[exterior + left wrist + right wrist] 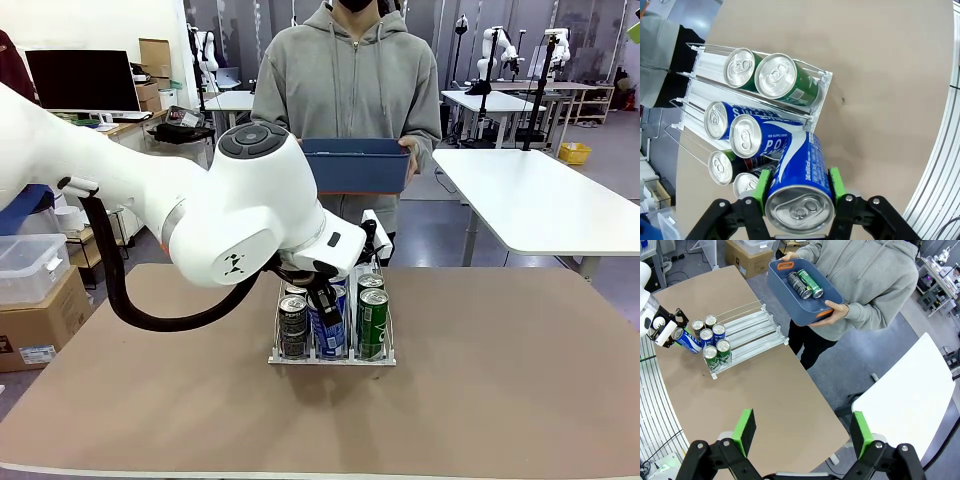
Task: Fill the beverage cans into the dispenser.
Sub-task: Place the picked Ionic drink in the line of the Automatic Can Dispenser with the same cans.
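Left wrist view: your left pincer [799, 184] clamps a blue can [801, 167]. Square it upright, then lower it in front of the 2 loaded blue cans [747, 135], between the dividers of the dispenser [702, 65].

Found dispenser [754, 326] at table [500, 380] ctr, two cans [723, 347] per lane at robot-side end. Noted another can [800, 170] tilted in left gripper [798, 185], before mid lane. Logged bin [790, 297] w/ two loose cans [810, 284] beyond far edge.
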Action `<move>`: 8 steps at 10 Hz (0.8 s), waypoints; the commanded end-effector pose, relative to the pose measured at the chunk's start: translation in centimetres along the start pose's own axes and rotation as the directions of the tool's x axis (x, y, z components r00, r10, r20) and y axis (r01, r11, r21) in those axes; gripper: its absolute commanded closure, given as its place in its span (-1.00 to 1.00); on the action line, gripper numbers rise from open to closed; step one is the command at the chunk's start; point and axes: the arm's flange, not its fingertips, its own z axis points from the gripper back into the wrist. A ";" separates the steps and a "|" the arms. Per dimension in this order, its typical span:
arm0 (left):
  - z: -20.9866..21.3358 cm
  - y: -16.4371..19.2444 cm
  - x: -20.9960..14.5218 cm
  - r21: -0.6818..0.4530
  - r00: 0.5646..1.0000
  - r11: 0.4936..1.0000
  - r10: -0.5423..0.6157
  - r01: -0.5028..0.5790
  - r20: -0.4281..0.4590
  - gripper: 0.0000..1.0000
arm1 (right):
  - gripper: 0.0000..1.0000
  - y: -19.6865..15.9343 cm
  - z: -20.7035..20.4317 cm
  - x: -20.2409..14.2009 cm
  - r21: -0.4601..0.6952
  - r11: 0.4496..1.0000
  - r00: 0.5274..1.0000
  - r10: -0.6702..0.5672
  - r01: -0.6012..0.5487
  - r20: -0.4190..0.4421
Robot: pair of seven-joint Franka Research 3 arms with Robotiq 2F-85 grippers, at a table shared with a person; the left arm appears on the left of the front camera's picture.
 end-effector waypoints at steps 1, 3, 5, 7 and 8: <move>-1.3 1.5 1.0 0.070 0.999 0.997 0.038 -0.040 0.030 -0.15 | -1.00 0.1 0.0 -0.1 0.007 1.000 1.000 0.004 -0.004 0.006; -2.0 2.2 1.6 0.055 0.996 0.996 0.069 -0.072 0.054 -0.15 | -1.00 0.1 0.0 -0.1 0.007 1.000 1.000 0.004 -0.004 0.006; -2.3 2.9 2.0 0.064 0.995 0.994 0.088 -0.091 0.047 -0.15 | -1.00 0.1 0.0 -0.1 0.007 1.000 1.000 0.004 -0.004 0.006; -3.0 3.4 2.2 0.104 0.993 0.988 0.117 -0.116 -0.001 -0.15 | -1.00 0.1 0.0 -0.1 0.007 1.000 1.000 0.004 -0.004 0.006; -3.4 3.8 2.3 0.103 0.992 0.987 0.125 -0.123 -0.018 -0.15 | -1.00 0.1 0.0 -0.1 0.007 1.000 1.000 0.004 -0.004 0.006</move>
